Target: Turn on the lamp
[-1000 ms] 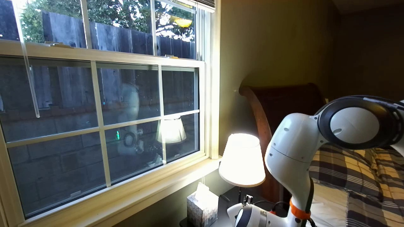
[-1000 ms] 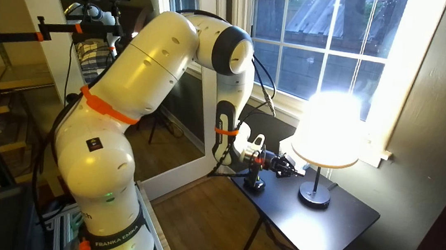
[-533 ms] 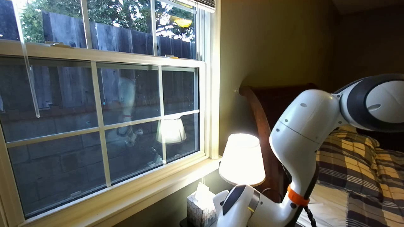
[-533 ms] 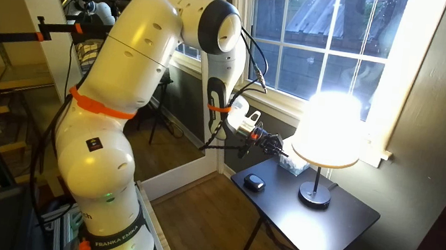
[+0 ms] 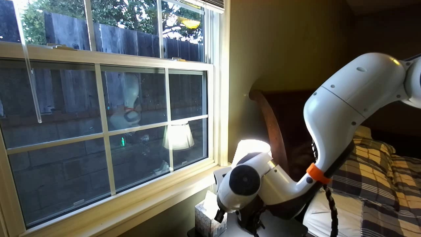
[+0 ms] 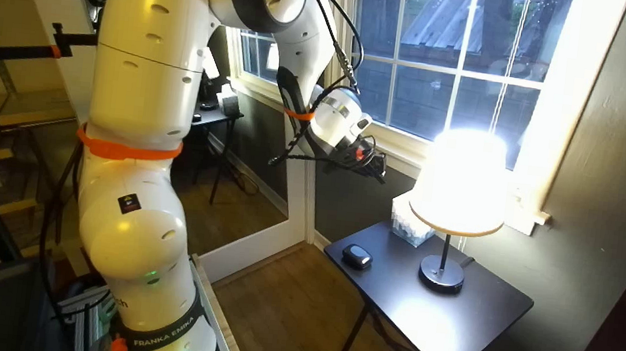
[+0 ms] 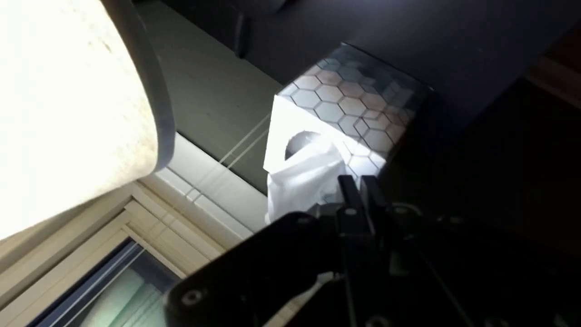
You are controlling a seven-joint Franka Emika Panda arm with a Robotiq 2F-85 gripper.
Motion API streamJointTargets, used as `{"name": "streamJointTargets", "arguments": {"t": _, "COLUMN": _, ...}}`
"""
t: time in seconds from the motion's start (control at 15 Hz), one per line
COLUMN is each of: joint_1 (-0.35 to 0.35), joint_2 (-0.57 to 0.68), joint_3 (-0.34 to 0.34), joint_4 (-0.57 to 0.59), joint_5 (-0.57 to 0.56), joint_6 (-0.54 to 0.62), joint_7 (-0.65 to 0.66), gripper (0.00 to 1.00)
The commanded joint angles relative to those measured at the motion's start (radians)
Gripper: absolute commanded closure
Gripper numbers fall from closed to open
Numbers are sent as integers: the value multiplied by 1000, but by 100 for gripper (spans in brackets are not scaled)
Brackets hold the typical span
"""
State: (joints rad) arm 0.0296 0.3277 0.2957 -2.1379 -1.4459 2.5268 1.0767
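Note:
The lamp (image 6: 458, 182) stands upright on the black table, its shade glowing bright white above a thin dark stem and round base. In an exterior view its shade (image 5: 251, 148) is partly hidden behind my arm, and the stem and base are hidden. In the wrist view the lit shade (image 7: 68, 100) fills the upper left. My gripper (image 6: 381, 177) is in the air, left of the lamp in that exterior view and apart from it. In the wrist view its fingertips (image 7: 359, 178) are close together with only a thin gap and hold nothing.
A white tissue box (image 6: 412, 221) with a hexagon pattern (image 7: 349, 100) stands on the table (image 6: 426, 315) near the lamp, by the wall. A small black rounded object (image 6: 357, 256) lies near the table's left corner. The window sill (image 5: 158, 205) runs behind the table.
My arm has risen and drawn back, and the gripper has moved up and away from the table and lamp. The lamp stays lit and in place. The small black object is now uncovered.

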Motion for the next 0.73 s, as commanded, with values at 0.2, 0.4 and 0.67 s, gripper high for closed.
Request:
{"name": "streamJointTargets", "arguments": {"t": 0.2, "joint_1": -129, "joint_2": -129, "joint_3": 11, "joint_4": -77, "joint_5": 71, "joint_6": 342, "joint_7": -80, "gripper": 63}}
{"name": "streamJointTargets", "arguments": {"t": 0.4, "joint_1": -200, "joint_2": -178, "joint_3": 23, "joint_4": -115, "joint_5": 72, "joint_6": 443, "joint_7": -96, "gripper": 44}}
{"name": "streamJointTargets", "arguments": {"t": 0.67, "joint_1": -202, "joint_2": -181, "joint_3": 36, "joint_4": -123, "joint_5": 77, "joint_6": 443, "joint_7": -96, "gripper": 44}}
